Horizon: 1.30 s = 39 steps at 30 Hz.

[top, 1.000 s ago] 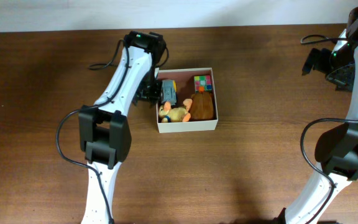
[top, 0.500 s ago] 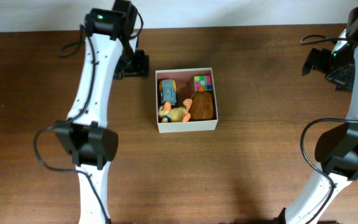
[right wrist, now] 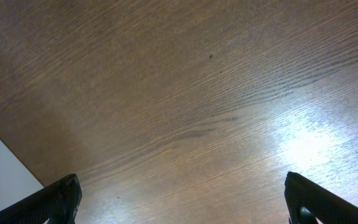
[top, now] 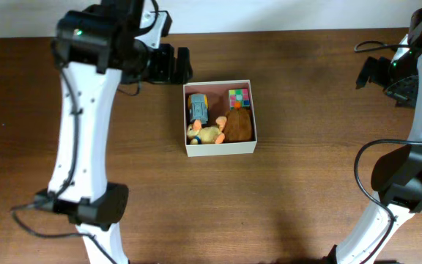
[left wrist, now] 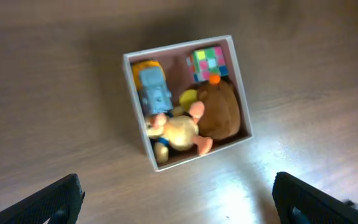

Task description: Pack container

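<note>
The container (top: 220, 149) is a shallow white-walled box at the table's middle. Inside lie a blue-grey toy (top: 198, 108), a yellow duck plush (top: 207, 133), a brown plush (top: 240, 125) and a colourful cube (top: 238, 97). My left gripper (top: 184, 64) hovers high, up and left of the box, open and empty. The left wrist view looks down on the container (left wrist: 137, 118) and the blue-grey toy (left wrist: 154, 93), with the left gripper (left wrist: 179, 205) spread wide. My right gripper (top: 365, 73) stands open at the far right, and the right wrist view shows the right gripper (right wrist: 182, 199) over bare wood.
Dark wooden table (top: 306, 183) all round the box. A white wall strip (top: 269, 15) runs along the back edge. The right arm's base (top: 401, 183) stands at the right front, the left arm's base (top: 94, 209) at the left front.
My left gripper has opened and risen out of the container's left side. The blue-grey toy stays in the box. The right arm has not moved.
</note>
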Motion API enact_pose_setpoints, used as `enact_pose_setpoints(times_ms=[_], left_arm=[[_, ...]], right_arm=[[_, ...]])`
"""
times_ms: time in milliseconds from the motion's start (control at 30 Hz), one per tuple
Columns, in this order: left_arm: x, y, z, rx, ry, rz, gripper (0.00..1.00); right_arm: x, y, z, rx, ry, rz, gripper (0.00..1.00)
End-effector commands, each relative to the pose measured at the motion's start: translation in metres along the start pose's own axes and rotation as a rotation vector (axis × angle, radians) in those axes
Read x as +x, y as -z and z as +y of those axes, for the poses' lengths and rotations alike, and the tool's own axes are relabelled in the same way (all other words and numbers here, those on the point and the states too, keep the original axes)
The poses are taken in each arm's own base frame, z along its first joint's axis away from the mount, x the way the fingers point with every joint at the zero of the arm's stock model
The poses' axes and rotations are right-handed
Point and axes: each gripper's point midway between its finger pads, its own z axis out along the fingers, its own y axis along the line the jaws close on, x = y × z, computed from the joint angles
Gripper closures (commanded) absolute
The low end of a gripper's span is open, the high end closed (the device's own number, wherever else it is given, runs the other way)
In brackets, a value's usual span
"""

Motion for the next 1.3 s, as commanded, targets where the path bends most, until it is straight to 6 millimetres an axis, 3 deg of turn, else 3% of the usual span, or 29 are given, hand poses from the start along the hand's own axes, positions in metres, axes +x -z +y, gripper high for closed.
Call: enact_pose_setpoints(times_ms=[0,133,300,600,733,900,1100,1267], left_arm=[[0.004,0.078,0.01,-0.129,-0.056,-0.191,0.01],[0.006,0.121,0.03,-0.289,-0.051,-0.308,0.01],[-0.009,0.158,0.02,-0.309,-0.19,-0.471,0.01],[-0.029,0.187,0.018,-0.247,-0.332,-0.722,0.01],[-0.018,0.185,0.032,-0.225,-0.334,-0.818,0.01],[0.01,0.172,0.053,-0.228,-0.347,-0.938,0.01],[0.069,0.142,0.063,-0.252,-0.43,-1.161,0.01],[0.116,0.104,0.072,-0.265,-0.46,-1.243,0.01]], right_arm=[[-0.001,-0.003,-0.001,0.017,-0.006,0.004,0.01],[-0.001,-0.003,-0.001,0.017,-0.005,0.004,0.01],[-0.001,-0.003,-0.001,0.017,-0.006,0.004,0.01],[-0.001,-0.003,-0.001,0.017,-0.005,0.004,0.01],[-0.001,-0.003,-0.001,0.017,-0.006,0.004,0.01],[-0.001,-0.003,-0.001,0.017,-0.006,0.004,0.01],[-0.001,-0.003,-0.001,0.017,-0.005,0.004,0.01],[-0.001,-0.003,-0.001,0.017,-0.006,0.004,0.01]])
